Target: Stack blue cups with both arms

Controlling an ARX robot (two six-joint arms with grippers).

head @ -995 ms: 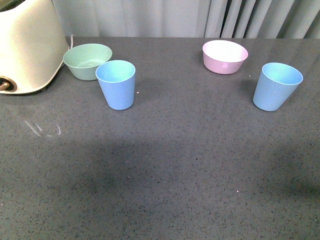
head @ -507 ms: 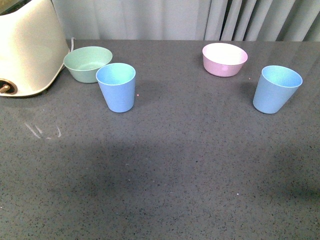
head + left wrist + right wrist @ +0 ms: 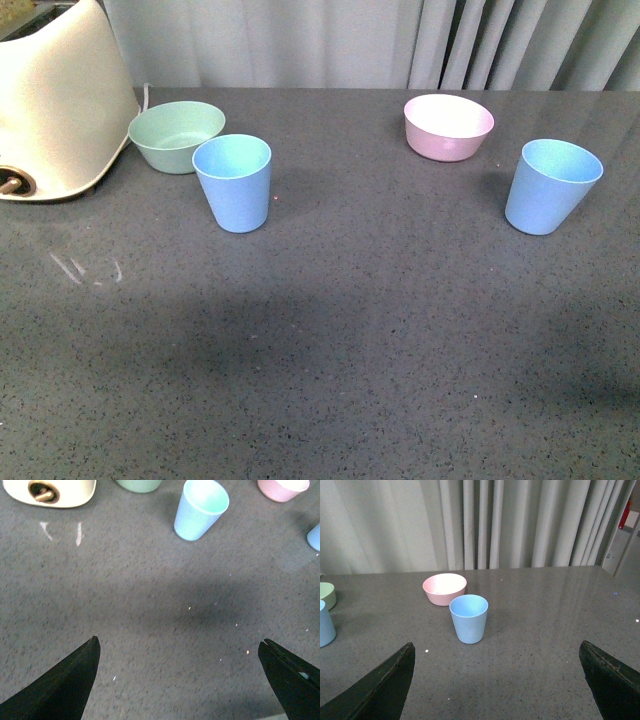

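Two light-blue cups stand upright and apart on the grey table. The left blue cup (image 3: 233, 183) is in front of the mint-green bowl; it also shows in the left wrist view, left blue cup (image 3: 200, 509). The right blue cup (image 3: 549, 186) stands beside the pink bowl; the right wrist view has this right blue cup (image 3: 469, 618) ahead of the jaws. My left gripper (image 3: 179, 647) is open over bare table, well short of its cup. The right gripper (image 3: 497, 652) is open too, empty, with its cup some way ahead. Neither arm shows in the front view.
A mint-green bowl (image 3: 176, 135) and a cream appliance (image 3: 55, 105) stand at the back left. A pink bowl (image 3: 448, 127) sits at the back right. Grey curtains (image 3: 400, 40) hang behind the table's far edge. White scuff marks (image 3: 85, 268) lie on the left.
The front view has shifted slightly: everything on the table sits a little lower in the picture than a second ago. The cups and bowls keep their places relative to one another.
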